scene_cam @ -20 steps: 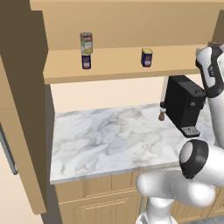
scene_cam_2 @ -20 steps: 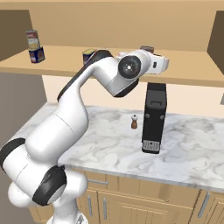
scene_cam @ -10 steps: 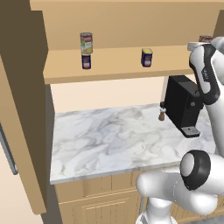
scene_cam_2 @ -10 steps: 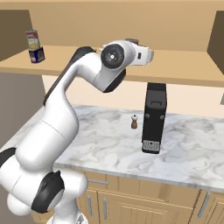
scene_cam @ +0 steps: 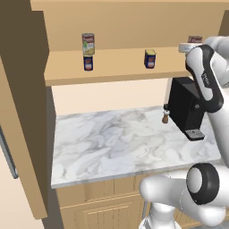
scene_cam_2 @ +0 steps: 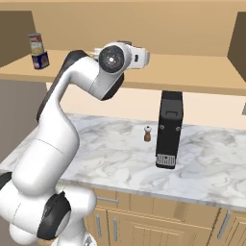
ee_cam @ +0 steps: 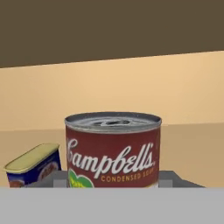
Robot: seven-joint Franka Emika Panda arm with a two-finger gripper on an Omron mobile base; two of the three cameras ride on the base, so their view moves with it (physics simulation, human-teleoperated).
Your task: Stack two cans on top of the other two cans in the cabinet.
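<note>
Nearest the hand camera stood a soup can (ee_cam: 113,151), a ribbed-lidded metal cylinder whose red band read "Campbell's CONDENSED SOUP" in white script and gold capitals. It sat between the finger bases, and the gripper (scene_cam: 193,43) was pinched on it over the middle of the cabinet (scene_cam: 116,71) shelf. Just beside it on the left lay a short blue can (ee_cam: 34,169) with a pale flat lid, rounded corners and a label too blurred to read. Farther along the smooth tan shelf, the other tall can (scene_cam: 88,44) rested upright on a second blue can (scene_cam: 88,62), well apart from the first. Open shelf board ran between the two spots, with the back wall close behind.
</note>
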